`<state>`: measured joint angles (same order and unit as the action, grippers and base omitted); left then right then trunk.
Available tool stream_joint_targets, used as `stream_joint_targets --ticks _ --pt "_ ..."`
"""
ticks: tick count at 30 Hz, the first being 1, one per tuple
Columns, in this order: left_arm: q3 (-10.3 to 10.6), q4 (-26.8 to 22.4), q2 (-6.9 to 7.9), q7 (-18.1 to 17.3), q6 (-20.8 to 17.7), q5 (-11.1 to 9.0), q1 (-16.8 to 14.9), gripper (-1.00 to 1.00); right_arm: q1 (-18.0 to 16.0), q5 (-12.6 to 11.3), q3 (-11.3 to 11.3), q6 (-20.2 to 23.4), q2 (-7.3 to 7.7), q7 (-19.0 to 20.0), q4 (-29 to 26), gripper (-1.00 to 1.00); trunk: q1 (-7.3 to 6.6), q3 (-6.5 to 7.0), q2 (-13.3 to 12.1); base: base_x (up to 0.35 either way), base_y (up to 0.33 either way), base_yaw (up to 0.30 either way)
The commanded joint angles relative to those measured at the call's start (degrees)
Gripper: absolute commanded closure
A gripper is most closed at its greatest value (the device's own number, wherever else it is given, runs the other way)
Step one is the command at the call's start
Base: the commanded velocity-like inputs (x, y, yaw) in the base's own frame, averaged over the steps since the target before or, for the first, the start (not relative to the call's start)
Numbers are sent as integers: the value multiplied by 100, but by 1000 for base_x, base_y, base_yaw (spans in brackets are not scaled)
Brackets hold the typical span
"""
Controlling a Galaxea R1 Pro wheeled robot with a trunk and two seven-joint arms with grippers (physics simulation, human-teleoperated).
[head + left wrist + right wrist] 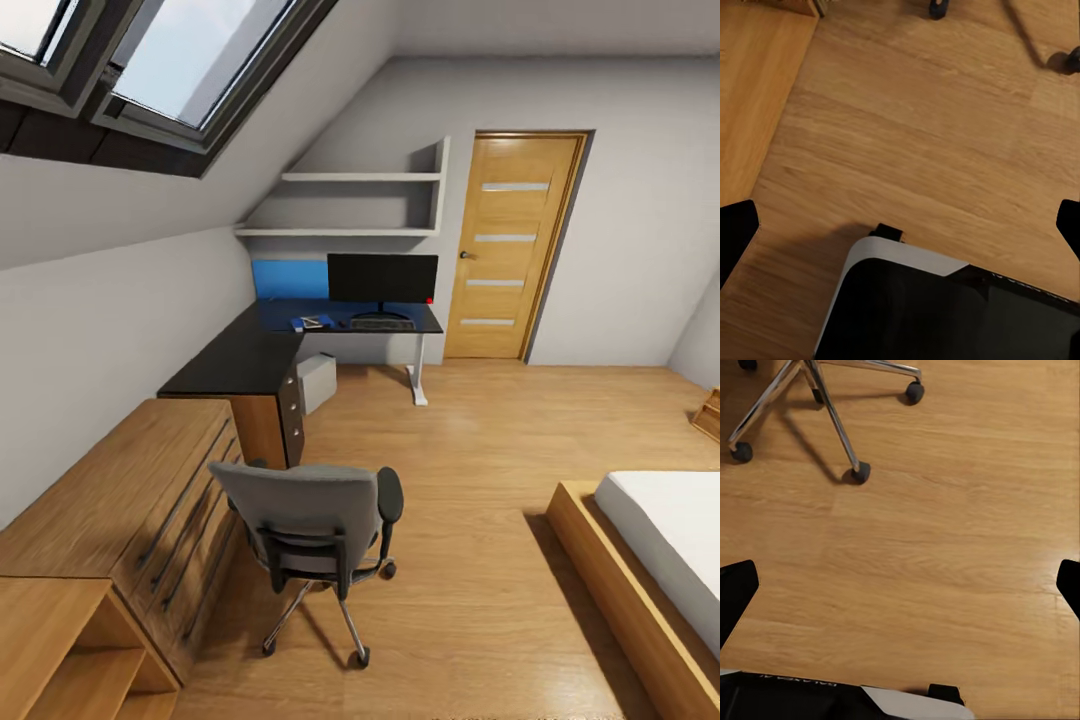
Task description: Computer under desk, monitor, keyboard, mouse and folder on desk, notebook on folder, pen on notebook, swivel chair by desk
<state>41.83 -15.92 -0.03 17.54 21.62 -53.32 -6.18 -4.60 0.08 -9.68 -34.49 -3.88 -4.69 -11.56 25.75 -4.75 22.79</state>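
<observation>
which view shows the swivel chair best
The head view: the whole swivel chair shows from behind, with tall grey back, black armrest and chrome base on the wood floor. The right wrist view catches its chrome legs and casters; the left wrist view, two dark casters at the edge.

Matt black desk (240, 362), grey cloth swivel chair (300, 520) on chrome legs, smooth wood-grain floor (480, 480).

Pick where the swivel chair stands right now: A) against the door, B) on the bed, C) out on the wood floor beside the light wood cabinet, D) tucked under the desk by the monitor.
C: the swivel chair stands on the floor beside the light wood cabinet, apart from the desk.
</observation>
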Motion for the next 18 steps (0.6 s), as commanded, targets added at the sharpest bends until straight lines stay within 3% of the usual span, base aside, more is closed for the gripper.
stream_joint_targets --ticks 1,18 --pt "48 -5 3 39 18 -29 -6 -100 -6 1 -43 -14 1 -49 5 -100 3 -21 13 0 265 -37" --pt "53 -4 3 39 26 -21 -6 -100 -6 1 -43 -14 1 -49 5 -100 3 -158 13 0 170 -8"
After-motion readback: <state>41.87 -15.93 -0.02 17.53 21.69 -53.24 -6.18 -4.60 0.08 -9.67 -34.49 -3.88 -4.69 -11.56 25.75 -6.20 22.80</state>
